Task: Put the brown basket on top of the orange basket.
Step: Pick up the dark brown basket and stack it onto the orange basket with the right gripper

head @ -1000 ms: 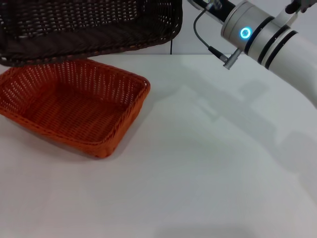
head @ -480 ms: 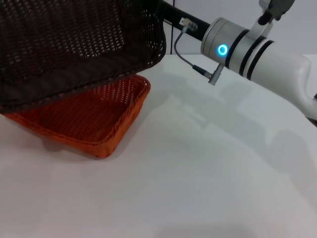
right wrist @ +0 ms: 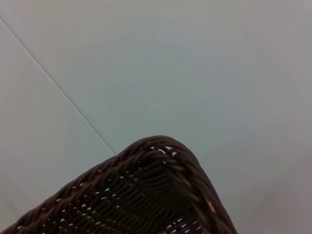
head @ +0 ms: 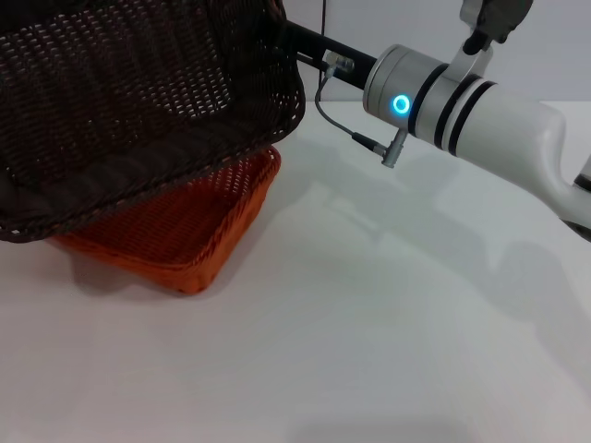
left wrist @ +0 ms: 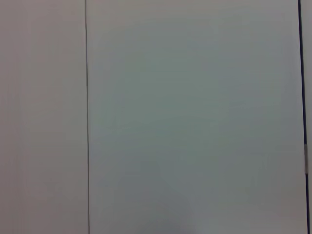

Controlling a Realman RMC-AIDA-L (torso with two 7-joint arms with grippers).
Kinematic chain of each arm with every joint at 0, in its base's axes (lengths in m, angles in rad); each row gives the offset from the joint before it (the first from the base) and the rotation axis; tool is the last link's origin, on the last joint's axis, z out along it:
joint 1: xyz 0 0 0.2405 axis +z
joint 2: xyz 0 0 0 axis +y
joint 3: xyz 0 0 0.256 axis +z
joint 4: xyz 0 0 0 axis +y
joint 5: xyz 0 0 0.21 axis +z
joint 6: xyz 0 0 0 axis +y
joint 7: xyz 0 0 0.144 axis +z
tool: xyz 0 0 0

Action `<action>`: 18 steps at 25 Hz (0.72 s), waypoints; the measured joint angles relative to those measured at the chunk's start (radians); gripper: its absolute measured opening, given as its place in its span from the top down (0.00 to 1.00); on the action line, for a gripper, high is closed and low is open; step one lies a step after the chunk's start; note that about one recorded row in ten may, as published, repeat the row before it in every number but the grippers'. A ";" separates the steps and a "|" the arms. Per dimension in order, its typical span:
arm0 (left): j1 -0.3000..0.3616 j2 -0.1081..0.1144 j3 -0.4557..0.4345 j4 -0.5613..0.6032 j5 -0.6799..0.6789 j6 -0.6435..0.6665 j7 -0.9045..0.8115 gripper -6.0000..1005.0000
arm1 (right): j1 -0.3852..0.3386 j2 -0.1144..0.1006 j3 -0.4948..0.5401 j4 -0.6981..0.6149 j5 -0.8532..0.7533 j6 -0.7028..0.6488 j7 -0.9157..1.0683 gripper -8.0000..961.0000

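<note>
The white tabletop (head: 369, 351) fills most of the frame. The brown basket (head: 138, 101) hangs tilted at upper left, over the orange basket (head: 185, 235) and not yet resting on it; lowering is left. The right arm (head: 462, 101) reaches to its rim from upper right; its end effector is nearly closed, gripping the rim. Since a second ago the brown basket came lower and covers more of the orange one

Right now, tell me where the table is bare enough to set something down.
The white table is bare across the front and right, from the orange basket over to below the right arm. The far left is crowded: the brown basket hangs tilted over the orange basket, covering most of it. The left arm is out of sight.
</note>
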 joint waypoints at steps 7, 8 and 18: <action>0.000 0.000 -0.001 -0.004 -0.001 0.002 0.000 0.26 | 0.003 0.000 -0.001 0.004 0.000 0.000 0.000 0.81; -0.001 0.000 -0.001 -0.004 -0.001 0.002 0.000 0.26 | 0.002 0.000 -0.002 0.004 -0.002 -0.003 0.000 0.81; 0.001 -0.001 -0.003 -0.005 -0.006 0.006 0.000 0.26 | -0.004 0.000 -0.004 0.006 -0.003 -0.009 -0.027 0.81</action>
